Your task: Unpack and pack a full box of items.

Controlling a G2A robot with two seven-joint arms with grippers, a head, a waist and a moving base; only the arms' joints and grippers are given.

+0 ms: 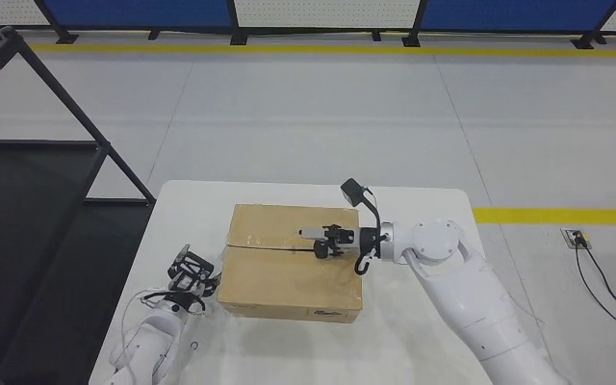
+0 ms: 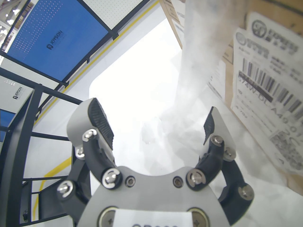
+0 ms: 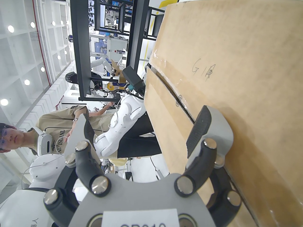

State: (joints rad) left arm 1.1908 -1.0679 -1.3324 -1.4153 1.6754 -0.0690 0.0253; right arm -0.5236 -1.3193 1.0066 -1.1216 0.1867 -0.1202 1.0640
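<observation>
Top view first: your box [image 1: 289, 279] sits shut in the middle of the table [image 1: 423, 207]. The flap seam [image 1: 274, 247] runs along the box's long axis, end to end across the lid. The right gripper [image 1: 314, 243] hangs right over that seam, toward the end of the box that arm comes in from, so I'd say it's the nearer one for lifting the flaps. The left gripper [image 1: 192, 272] sits low, just off the box's opposite end.

Left wrist view: the left gripper [image 2: 155, 119] is spread wide with nothing in it. The box's labelled wall [image 2: 265, 76] is just beside it, not touching.

Right wrist view: the right gripper [image 3: 142, 128] is spread too and holds nothing. One finger [image 3: 201, 131] is down by the box lid [image 3: 236, 48] next to the seam [image 3: 170, 90], pointing along it. I can't tell if it's touching.
</observation>
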